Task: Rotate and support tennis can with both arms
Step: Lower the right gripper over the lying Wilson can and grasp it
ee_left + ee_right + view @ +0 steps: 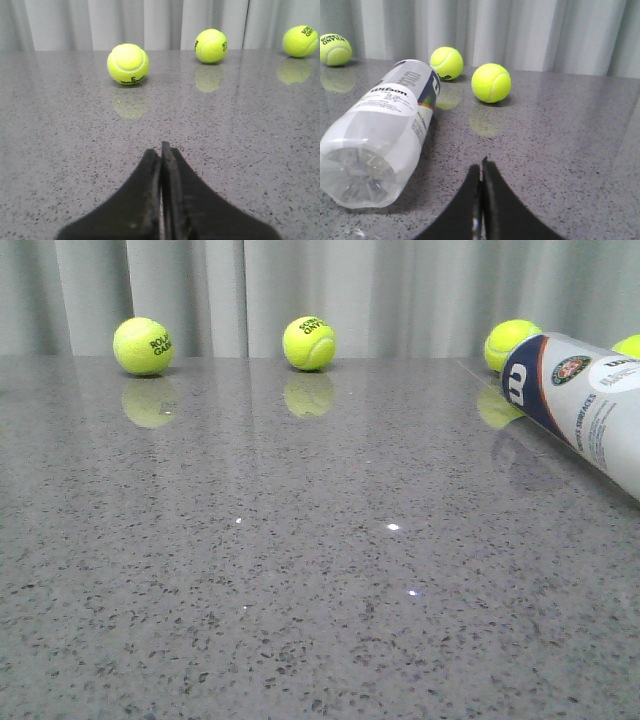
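Observation:
The tennis can (585, 410) lies on its side at the right edge of the front view, navy panel with the white "W" toward the table's middle. In the right wrist view the tennis can (385, 130) lies with its clear base toward the camera. My right gripper (481, 167) is shut and empty, just above the table, a short way beside the can's base and apart from it. My left gripper (161, 150) is shut and empty over bare table, with no can in its view. Neither arm shows in the front view.
Yellow-green tennis balls lie along the back by the grey curtain: one at far left (143, 346), one at centre (309, 343), one behind the can (510, 342). Two balls (491, 82) (446, 63) lie beyond the can. The grey speckled table (300, 560) is glossy.

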`<act>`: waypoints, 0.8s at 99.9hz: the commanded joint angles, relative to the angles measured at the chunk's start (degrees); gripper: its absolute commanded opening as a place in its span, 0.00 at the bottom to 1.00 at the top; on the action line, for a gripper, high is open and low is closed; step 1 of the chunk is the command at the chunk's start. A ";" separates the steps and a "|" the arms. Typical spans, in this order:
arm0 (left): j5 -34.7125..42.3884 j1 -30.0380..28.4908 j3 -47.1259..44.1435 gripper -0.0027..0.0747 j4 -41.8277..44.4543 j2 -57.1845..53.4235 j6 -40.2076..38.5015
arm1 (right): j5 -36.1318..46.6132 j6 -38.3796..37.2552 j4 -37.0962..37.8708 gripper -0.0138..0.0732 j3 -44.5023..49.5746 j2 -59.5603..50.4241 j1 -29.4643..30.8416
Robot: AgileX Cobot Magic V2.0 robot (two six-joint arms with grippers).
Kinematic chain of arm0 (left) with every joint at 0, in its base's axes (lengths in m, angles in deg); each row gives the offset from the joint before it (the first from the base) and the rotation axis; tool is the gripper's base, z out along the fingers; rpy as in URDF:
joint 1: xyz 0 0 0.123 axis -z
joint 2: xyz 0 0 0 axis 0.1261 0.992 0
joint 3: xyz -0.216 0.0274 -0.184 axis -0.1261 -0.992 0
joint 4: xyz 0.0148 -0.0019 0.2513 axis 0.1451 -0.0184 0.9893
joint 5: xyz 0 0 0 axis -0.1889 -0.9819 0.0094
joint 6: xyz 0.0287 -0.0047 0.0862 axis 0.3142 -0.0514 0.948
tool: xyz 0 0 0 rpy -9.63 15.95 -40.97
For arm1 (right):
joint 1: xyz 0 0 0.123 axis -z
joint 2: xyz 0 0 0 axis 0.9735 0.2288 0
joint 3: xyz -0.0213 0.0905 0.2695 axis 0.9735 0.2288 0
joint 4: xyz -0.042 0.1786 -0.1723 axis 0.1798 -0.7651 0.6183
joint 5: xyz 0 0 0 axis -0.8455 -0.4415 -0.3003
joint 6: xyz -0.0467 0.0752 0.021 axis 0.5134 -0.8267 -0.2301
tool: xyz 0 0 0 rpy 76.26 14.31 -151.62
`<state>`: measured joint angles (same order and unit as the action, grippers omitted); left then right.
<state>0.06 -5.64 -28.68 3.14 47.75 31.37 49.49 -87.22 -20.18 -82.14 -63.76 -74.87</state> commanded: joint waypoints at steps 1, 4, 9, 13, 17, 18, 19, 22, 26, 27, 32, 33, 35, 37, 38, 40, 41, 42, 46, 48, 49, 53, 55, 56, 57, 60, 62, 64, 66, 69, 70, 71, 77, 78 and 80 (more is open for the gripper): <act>4.42 0.00 -2.50 0.01 -0.56 -2.04 -0.53 | 4.57 0.49 -0.06 0.09 0.20 -0.99 0.28; 4.42 0.00 -2.50 0.01 -0.56 -2.04 -0.53 | 4.57 0.49 -0.06 0.09 0.20 -0.99 0.28; 4.42 0.00 -2.50 0.01 -0.56 -2.04 -0.53 | 4.57 0.49 -0.06 0.09 0.20 -0.99 0.28; 4.42 0.00 -2.50 0.01 -0.56 -2.04 -0.53 | 4.57 0.49 -0.06 0.09 0.20 -0.99 0.28; 4.42 0.00 -2.50 0.01 -0.56 -2.04 -0.53 | 4.57 0.49 -0.06 0.09 0.20 -0.99 0.28; 4.42 0.00 -2.50 0.01 -0.56 -2.04 -0.53 | 4.57 0.49 -0.06 0.09 0.20 -0.99 0.28; 4.42 0.00 -2.50 0.01 -0.56 -2.04 -0.53 | 4.57 0.49 -0.06 0.09 0.20 -0.99 0.28; 4.42 0.00 -2.50 0.01 -0.56 -2.04 -0.53 | 4.57 0.49 0.01 0.09 0.20 -0.99 0.28; 4.42 0.00 -2.50 0.01 -0.56 -2.04 -0.53 | 4.57 0.49 0.01 0.09 0.20 -0.99 0.28; 4.42 0.00 -2.50 0.01 -0.56 -2.04 -0.53 | 4.57 0.49 0.01 0.09 0.20 -0.99 0.28; 4.42 0.00 -2.50 0.01 -0.56 -2.04 -0.53 | 4.57 0.49 0.01 0.09 0.20 -0.99 0.28; 4.42 0.00 -2.50 0.01 -0.56 -2.04 -0.53 | 4.57 0.49 0.01 0.09 0.20 -0.99 0.28; 4.42 0.00 -2.50 0.01 -0.56 -2.04 -0.53 | 4.57 0.49 0.01 0.09 0.20 -0.99 0.28; 4.42 0.00 -2.50 0.01 -0.56 -2.04 -0.53 | 4.57 0.49 0.01 0.09 0.20 -0.99 0.28; 4.42 0.00 -2.50 0.01 -0.56 -2.04 -0.53 | 4.57 0.49 0.01 0.09 0.20 -0.99 0.28; 4.42 0.00 -2.50 0.01 -0.56 -2.04 -0.53 | 4.57 0.49 0.01 0.09 0.20 -0.99 0.28; 4.42 0.00 -2.50 0.01 -0.56 -2.04 -0.53 | 4.57 0.49 0.01 0.09 0.20 -0.99 0.28; 4.42 0.00 -2.50 0.01 -0.56 -2.04 -0.53 | 4.57 0.49 0.01 0.09 0.20 -0.99 0.28; 4.42 0.00 -2.50 0.01 -0.56 -2.04 -0.53 | 4.87 0.49 0.07 0.09 0.15 -0.99 0.28; 4.42 0.00 -2.50 0.01 -0.56 -2.04 -0.53 | 4.87 0.49 0.07 0.09 0.15 -0.99 0.28; 4.42 0.00 -2.50 0.01 -0.56 -2.04 -0.53 | 4.87 0.49 0.07 0.09 0.15 -0.99 0.28; 4.42 0.00 -2.50 0.01 -0.56 -2.04 -0.53 | 4.87 0.49 0.07 0.09 0.15 -0.99 0.28; 4.42 0.00 -2.50 0.01 -0.56 -2.04 -0.53 | 4.51 0.49 0.07 0.09 0.15 -0.99 0.28; 4.42 0.00 -2.50 0.01 -0.56 -2.04 -0.53 | 4.44 0.49 0.07 0.09 0.15 -0.99 0.28; 4.42 0.00 -2.50 0.01 -0.56 -2.04 -0.53 | 4.44 0.49 0.07 0.09 0.15 -0.99 0.28; 4.42 0.00 -2.50 0.01 -0.56 -2.04 -0.53 | 4.37 0.49 0.07 0.09 0.15 -0.99 0.28; 4.42 0.00 -2.50 0.01 -0.56 -2.04 -0.53 | 4.53 0.49 0.07 0.09 0.15 -0.99 0.28; 4.42 0.00 -2.50 0.01 -0.56 -2.04 -0.53 | 5.62 0.49 0.07 0.09 0.07 -0.99 0.28; 4.42 0.00 -2.50 0.01 -0.56 -2.04 -0.53 | 6.37 0.49 0.07 0.09 -0.02 -0.99 0.28; 4.42 0.00 -2.50 0.01 -0.56 -2.04 -0.53 | 7.08 0.49 0.07 0.09 -0.27 -0.99 0.28; 4.42 0.00 -2.50 0.01 -0.56 -2.04 -0.53 | 7.08 0.49 0.07 0.09 -0.36 -0.99 0.28; 4.42 0.00 -2.50 0.01 -0.56 -2.04 -0.53 | 7.01 0.49 0.07 0.09 -0.58 -0.99 0.28; 4.42 0.00 -2.50 0.01 -0.56 -2.04 -0.53 | 4.42 0.49 0.07 0.09 -2.07 -0.85 0.28; 4.42 0.00 -2.50 0.01 -0.56 -2.04 -0.53 | 3.91 0.49 0.07 0.09 -2.57 -0.84 0.28; 4.42 0.00 -2.50 0.01 -0.56 -2.04 -0.53 | 2.34 0.49 0.07 0.09 -3.42 -0.58 0.28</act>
<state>0.06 -5.64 -28.68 3.14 47.75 31.37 50.42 -87.22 -20.18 -82.25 -63.76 -74.87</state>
